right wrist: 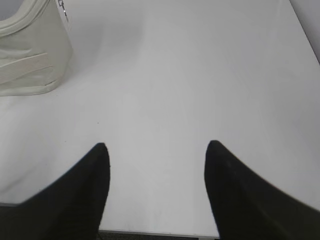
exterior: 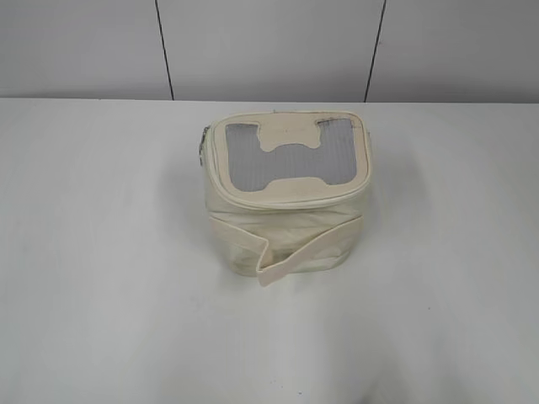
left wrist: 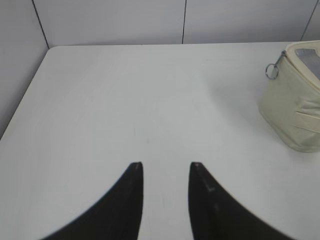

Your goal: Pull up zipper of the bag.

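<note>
The cream boxy bag (exterior: 286, 223) stands mid-table, with a grey mesh window (exterior: 286, 156) in its lid and a flat strap band (exterior: 295, 252) across its front. The zipper (exterior: 295, 200) runs round the lid rim. A silver slider with ring pull (exterior: 201, 145) hangs at the bag's left rear corner, and also shows in the left wrist view (left wrist: 271, 70). The bag lies at the right edge of the left wrist view (left wrist: 295, 100) and the top left of the right wrist view (right wrist: 30, 55). My left gripper (left wrist: 165, 165) and right gripper (right wrist: 157, 145) are open, empty and far from the bag. Neither shows in the exterior view.
The white table (exterior: 101, 252) stretches round the bag. A grey panelled wall (exterior: 269, 46) stands behind it. The table's near edge shows under the right gripper (right wrist: 160, 234). A wall runs along the table's left side (left wrist: 20, 75).
</note>
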